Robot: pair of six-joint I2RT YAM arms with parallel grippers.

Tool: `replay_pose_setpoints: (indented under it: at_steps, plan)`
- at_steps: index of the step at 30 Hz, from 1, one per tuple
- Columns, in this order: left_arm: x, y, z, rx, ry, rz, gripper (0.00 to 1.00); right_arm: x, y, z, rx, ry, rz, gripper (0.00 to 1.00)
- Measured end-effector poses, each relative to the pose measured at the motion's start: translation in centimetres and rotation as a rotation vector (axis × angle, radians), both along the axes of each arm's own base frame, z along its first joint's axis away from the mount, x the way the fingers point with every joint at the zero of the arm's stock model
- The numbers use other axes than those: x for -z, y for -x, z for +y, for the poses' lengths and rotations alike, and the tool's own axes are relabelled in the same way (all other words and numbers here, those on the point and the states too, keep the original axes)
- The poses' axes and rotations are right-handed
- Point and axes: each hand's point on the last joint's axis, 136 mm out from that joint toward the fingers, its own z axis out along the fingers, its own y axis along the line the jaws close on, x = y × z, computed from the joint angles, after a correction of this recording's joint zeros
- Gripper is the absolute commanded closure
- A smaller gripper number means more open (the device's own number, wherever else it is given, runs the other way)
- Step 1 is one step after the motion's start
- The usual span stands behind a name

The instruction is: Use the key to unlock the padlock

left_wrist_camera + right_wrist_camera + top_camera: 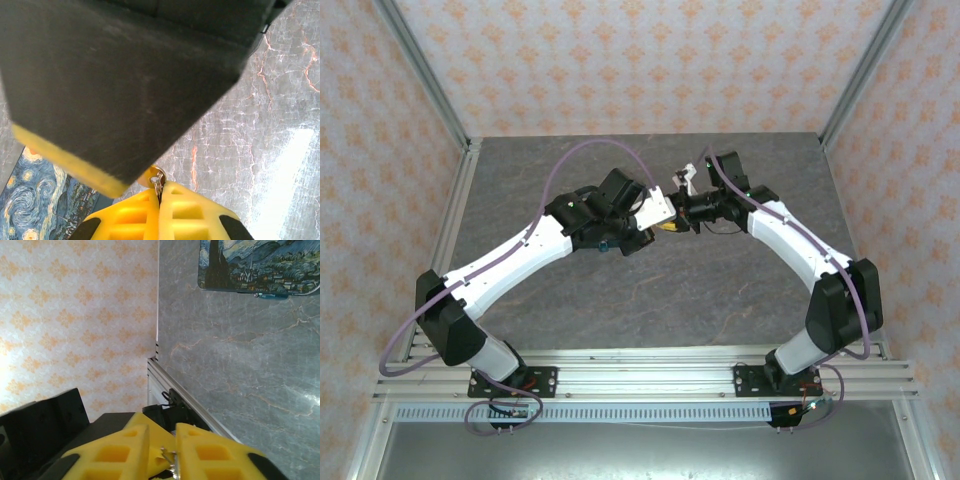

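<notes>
The key (pixel 158 181) is a tiny bit of dull metal with a little ring on it. It sits right at the tip of the left gripper (pixel 160 192). The two yellow fingers (pixel 130 215) of that gripper are pressed tight together, and the key is pinched in the crack between them, so its top pokes out.

The right gripper (pixel 162 435) is up close to the left one, above the middle of the table (pixel 240 365). Its yellow fingers (pixel 120 455) are almost closed, with a thin gap between them. A tiny metal bit sits in that gap (it looks like the same key). I cannot tell if these fingers are squeezing it or are just next to it. In the left wrist view, a big black block with a yellow pad hangs just over the key.

The padlock (pixel 272 295) looks like a small brass-coloured thing. It is up in the air, between the two grippers. It is right at the tips of the right gripper's fingers.
</notes>
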Motion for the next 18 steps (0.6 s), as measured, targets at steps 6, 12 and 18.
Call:
replay_pose_setpoints:
  at_steps: [6, 12, 18]
  plan:
    - [-0.4, 0.2, 0.3, -0.006, 0.000, -0.007, 1.00, 0.7, -0.2, -0.1, 0.009, 0.018, 0.015, 1.00]
    - [-0.5, 0.3, 0.7, -0.018, 0.005, -0.020, 1.00, 0.5, -0.2, 0.1, 0.007, 0.015, 0.011, 1.00]
    - [-1.2, -0.4, 1.3, -0.146, 0.054, -0.015, 0.75, -0.7, -1.3, 0.1, 0.059, 0.006, -0.100, 1.00]
